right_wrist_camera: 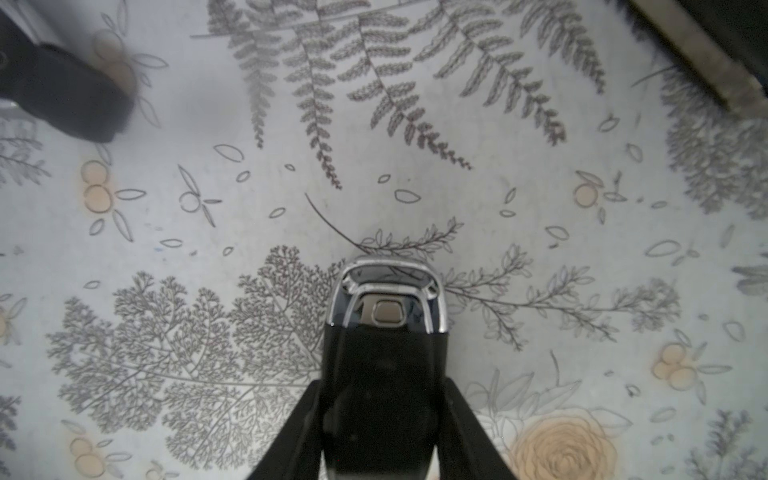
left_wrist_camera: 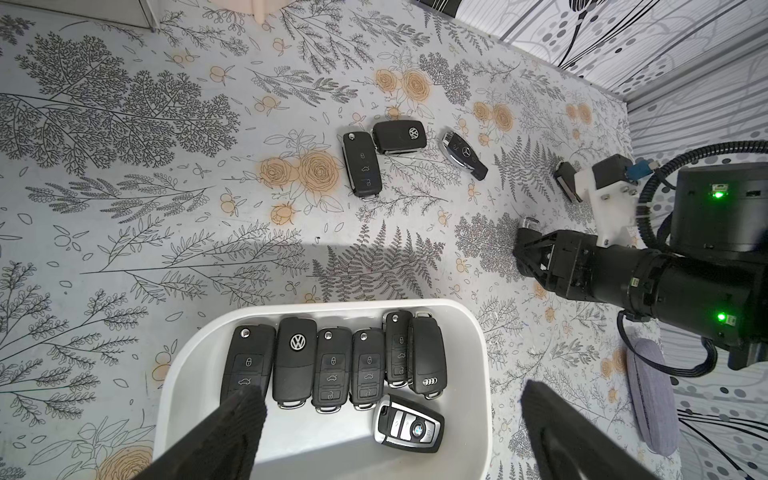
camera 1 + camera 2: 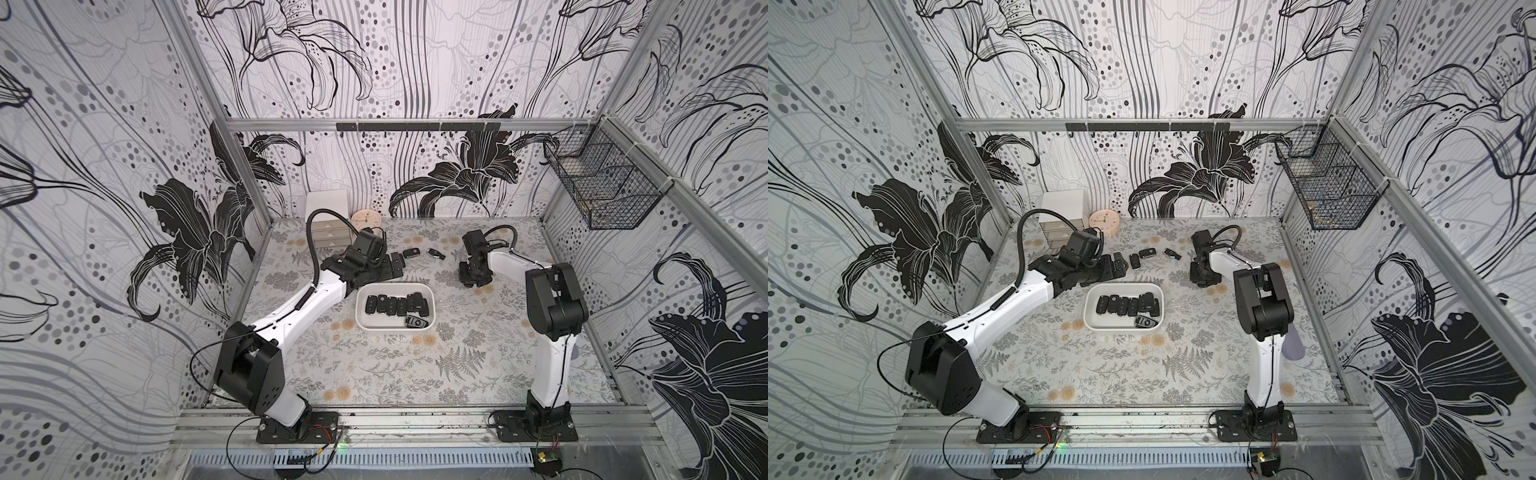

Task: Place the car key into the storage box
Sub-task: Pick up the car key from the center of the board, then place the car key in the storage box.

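- Seven keys [image 3: 392, 304] are being held in the storage box [image 3: 376, 323]: six abreast, one before them.
- Three loose keys [image 2: 399, 136] are being left on the table [image 3: 374, 374] behind it.
- The car key [image 1: 384, 374] is being gripped by the right gripper [image 3: 471, 284], right of the box.
- A cabinet [image 3: 328, 239] and, right of it, a clock [image 3: 365, 218] are being kept at the rear left.

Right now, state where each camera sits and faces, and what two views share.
Both top views: high in front, looking down on left arm, right arm, storage box.
Left wrist: over the storage box, faces loose key fobs; open left tool shows.
Right wrist: low, facing tabletop; right tool grips car key.
Shared: left wrist also sees right tool.
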Motion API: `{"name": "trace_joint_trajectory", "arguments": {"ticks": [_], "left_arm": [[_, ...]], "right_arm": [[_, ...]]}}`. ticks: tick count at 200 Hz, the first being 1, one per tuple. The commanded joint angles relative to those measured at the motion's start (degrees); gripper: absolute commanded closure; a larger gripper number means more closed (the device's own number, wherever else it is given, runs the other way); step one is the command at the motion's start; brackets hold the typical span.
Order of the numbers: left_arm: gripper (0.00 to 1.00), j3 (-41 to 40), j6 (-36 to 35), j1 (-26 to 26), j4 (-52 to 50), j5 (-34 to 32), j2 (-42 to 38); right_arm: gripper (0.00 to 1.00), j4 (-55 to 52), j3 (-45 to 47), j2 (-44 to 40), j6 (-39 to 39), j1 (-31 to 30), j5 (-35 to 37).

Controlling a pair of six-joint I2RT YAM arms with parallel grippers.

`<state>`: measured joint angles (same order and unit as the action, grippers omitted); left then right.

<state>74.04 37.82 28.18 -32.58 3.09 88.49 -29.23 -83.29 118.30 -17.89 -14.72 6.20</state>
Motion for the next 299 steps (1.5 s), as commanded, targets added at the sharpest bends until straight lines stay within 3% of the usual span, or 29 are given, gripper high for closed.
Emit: {"name": "trace_joint_trajectory", "arguments": {"ticks": [1,54,133,240,299], "left_arm": [[0.01,-1.12,0.65,-0.17,2.07,0.31,-1.96],[0.01,-2.05,1.19,-0.16,1.69,-0.66,-3.66],[0.01,-6.16,2.85,-0.5,-0.08,-6.98,-10.95],[0.01,-12.15,3.83,-0.85,-5.41,-9.6,-21.92],[0.01,-14.75,3.91,-0.96,-7.59,-9.85,-26.2]], "right_arm": [[0.7,-0.59,2.04,-3.5,0.04,-0.47,-0.75],[0.72,-0.26,4.09,-11.25,2.7,-4.71,0.94],[0.72,3.2,5.95,-19.91,13.75,-18.21,-0.62],[0.72,3.17,2.28,-13.12,22.07,-34.73,-4.48],[0.72,3.27,1.18,-9.28,25.31,-38.19,-6.64]]}}
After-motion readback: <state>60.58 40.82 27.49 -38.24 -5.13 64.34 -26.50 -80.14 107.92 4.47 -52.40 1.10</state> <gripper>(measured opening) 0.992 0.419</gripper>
